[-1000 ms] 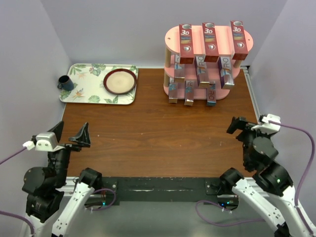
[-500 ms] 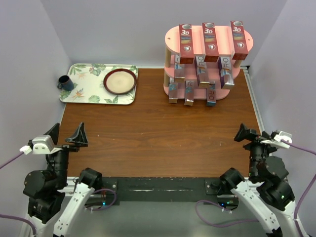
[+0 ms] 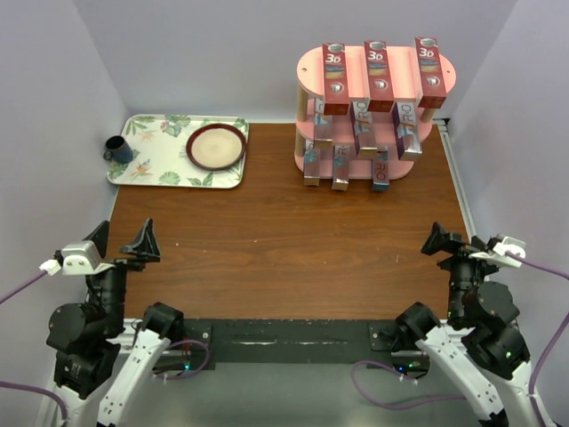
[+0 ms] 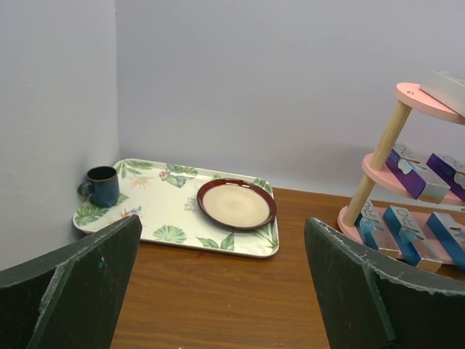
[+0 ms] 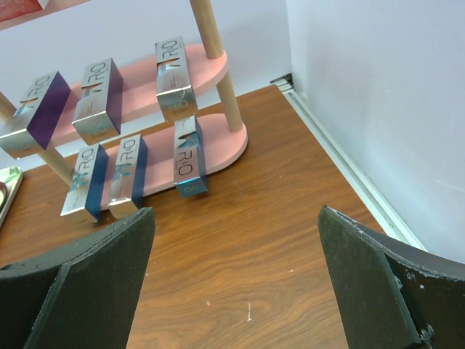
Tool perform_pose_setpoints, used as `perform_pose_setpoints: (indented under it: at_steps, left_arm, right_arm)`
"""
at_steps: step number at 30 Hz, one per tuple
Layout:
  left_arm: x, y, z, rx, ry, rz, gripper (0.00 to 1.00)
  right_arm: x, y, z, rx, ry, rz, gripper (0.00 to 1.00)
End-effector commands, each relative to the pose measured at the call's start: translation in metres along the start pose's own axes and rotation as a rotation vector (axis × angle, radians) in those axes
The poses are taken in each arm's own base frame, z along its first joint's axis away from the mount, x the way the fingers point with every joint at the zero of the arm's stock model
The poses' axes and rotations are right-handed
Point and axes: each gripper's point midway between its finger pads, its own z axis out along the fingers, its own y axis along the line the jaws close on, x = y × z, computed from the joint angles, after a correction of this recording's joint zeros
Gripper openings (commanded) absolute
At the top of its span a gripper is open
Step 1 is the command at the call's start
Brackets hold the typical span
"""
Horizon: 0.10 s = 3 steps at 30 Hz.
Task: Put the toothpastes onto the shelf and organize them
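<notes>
1. My table (image 3: 284, 249) is a dark brown wood-grain top, closed in by pale walls on its left, far and right sides.
2. The floral-print tray (image 3: 178, 181) lies flat on it in the far left corner, close to both walls.
3. The pink shelf (image 3: 308, 76) stands on it at the far right, its lowest oval board flat on the wood, well apart from the tray.
4. A pale metal rail (image 3: 456, 182) runs along the right edge, near the shelf.
5. A few small pale scuffs mark the wood near the right side.
</notes>
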Motion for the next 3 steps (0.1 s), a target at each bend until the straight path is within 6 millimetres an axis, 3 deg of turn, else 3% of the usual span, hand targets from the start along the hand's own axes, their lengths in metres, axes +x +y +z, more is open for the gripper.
perform_pose_setpoints:
  at_steps: [1,3]
  left_arm:
    - [-0.0113,-0.0015,0.0031,-0.003,-0.047,-0.037,1.00]
    - [-0.0112,-0.0022,0.0029,0.002,-0.044,-0.035,1.00]
  right_arm:
    - [-0.0016,0.0013,0.0030,0.011,-0.010,-0.006,0.99]
    - [-0.0015,0.0011,0.0030,0.011,-0.011,-0.008,0.99]
